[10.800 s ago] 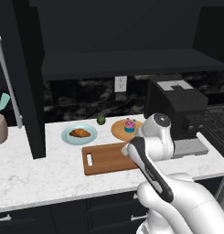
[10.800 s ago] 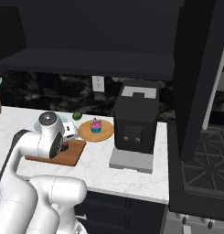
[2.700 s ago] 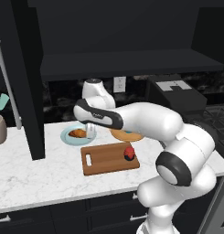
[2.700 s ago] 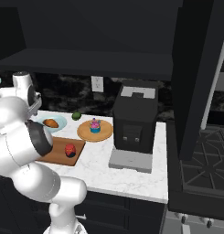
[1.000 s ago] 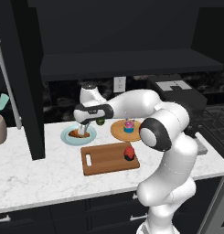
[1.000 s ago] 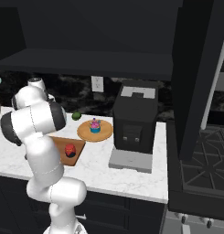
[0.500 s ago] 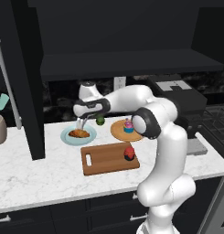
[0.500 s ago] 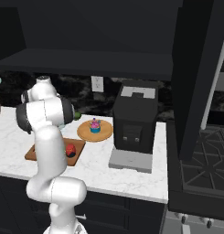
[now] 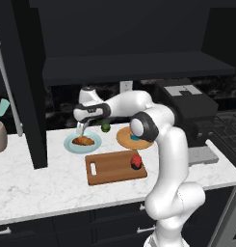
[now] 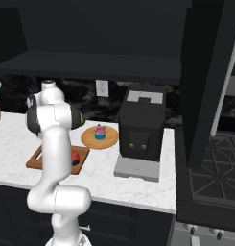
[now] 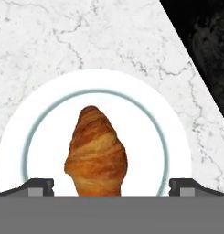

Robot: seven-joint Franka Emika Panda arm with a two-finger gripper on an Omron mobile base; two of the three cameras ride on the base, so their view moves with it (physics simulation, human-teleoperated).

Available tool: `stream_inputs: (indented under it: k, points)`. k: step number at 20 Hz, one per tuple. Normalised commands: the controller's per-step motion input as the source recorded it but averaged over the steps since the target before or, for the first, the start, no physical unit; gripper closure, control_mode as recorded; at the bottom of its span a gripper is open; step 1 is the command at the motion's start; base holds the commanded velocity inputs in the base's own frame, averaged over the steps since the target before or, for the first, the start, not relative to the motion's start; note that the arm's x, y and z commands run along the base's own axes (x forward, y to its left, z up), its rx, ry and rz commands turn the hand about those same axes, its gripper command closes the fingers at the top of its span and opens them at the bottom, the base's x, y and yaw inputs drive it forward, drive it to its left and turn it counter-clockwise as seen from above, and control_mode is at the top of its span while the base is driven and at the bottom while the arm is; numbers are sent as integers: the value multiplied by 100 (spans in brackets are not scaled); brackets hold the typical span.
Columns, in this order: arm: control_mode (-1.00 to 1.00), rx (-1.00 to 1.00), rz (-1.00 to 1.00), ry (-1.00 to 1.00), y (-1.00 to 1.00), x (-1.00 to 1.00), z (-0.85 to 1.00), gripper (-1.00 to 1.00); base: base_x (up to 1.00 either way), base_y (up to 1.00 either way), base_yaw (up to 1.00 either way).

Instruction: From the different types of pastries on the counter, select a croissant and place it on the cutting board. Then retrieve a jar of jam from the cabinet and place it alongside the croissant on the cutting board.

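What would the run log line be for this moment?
gripper: open, above croissant | croissant: on plate, not gripped | jam jar: on cutting board

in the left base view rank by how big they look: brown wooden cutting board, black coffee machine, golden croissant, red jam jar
1. black coffee machine
2. brown wooden cutting board
3. golden-brown croissant and small red jam jar: too alike to rank

The golden-brown croissant [image 11: 96, 153] lies on a light blue plate [image 11: 177, 137] on the marble counter [image 9: 37, 188]. The red jam jar [image 9: 136, 161] sits on the wooden cutting board [image 9: 110, 168].
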Motion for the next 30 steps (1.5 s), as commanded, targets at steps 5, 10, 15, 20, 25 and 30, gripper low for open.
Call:
stream_inputs:
  k: [5, 10, 15, 20, 25, 30]
  points:
    - [-100, 0, 0, 4, 0, 0, -52, -100, 0, 0, 0]
    - [-100, 0, 0, 1, 0, 0, -39, -100, 0, 0, 0]
    - [-100, 0, 0, 2, 3, 0, -29, -100, 0, 0, 0]
    - [-100, 0, 0, 15, 13, -7, -29, -100, 0, 0, 0]
    - [-100, 0, -1, 17, 19, -7, -34, -100, 0, 0, 0]
    - [-100, 0, 0, 6, 29, -33, -16, -100, 0, 0, 0]
